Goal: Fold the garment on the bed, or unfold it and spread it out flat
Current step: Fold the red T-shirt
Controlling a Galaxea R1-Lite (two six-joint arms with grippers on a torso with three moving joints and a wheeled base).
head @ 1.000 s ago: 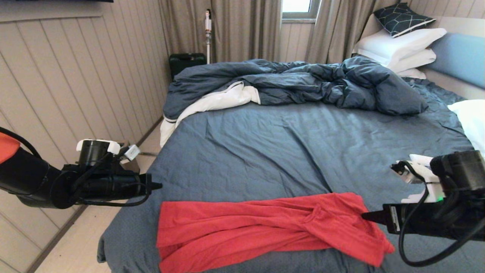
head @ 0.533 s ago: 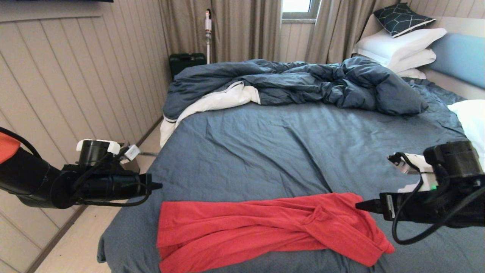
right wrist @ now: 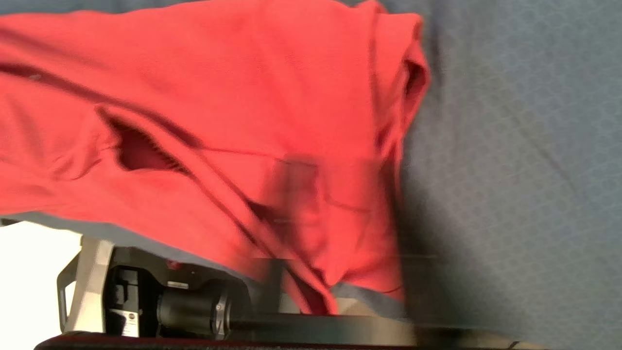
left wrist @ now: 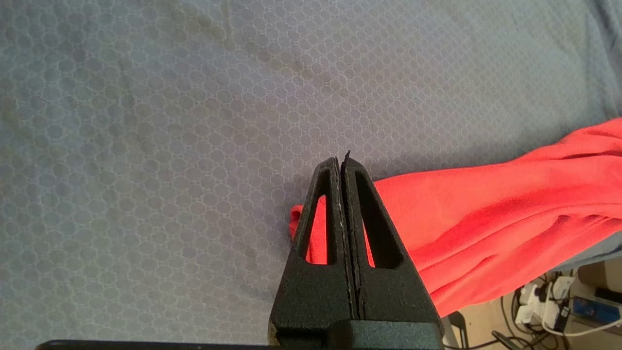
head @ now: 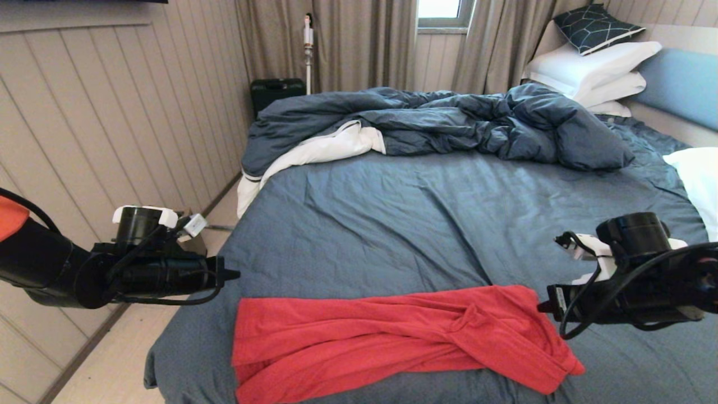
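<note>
The garment (head: 392, 336), a red T-shirt, lies bunched in a long band across the near end of the bed (head: 392, 213), its right part twisted; no print shows. My left gripper (head: 235, 275) hovers shut and empty just off the shirt's far left corner. In the left wrist view its tips (left wrist: 341, 158) are pressed together above the sheet, with the red cloth (left wrist: 486, 218) beside them. My right gripper (head: 541, 307) is at the shirt's right edge and is closing. The right wrist view shows the cloth (right wrist: 243, 97) lying loose below it.
A rumpled dark blue duvet (head: 449, 120) fills the far half of the bed. White pillows (head: 594, 67) are stacked by the headboard, and another white pillow (head: 698, 174) lies at the right edge. A panelled wall and strip of floor (head: 112, 365) run along the left.
My right gripper has drawn back from on top of the shirt's right end to its edge, and its jaws are closing. The shirt stays on the bed. The left arm has not moved.
</note>
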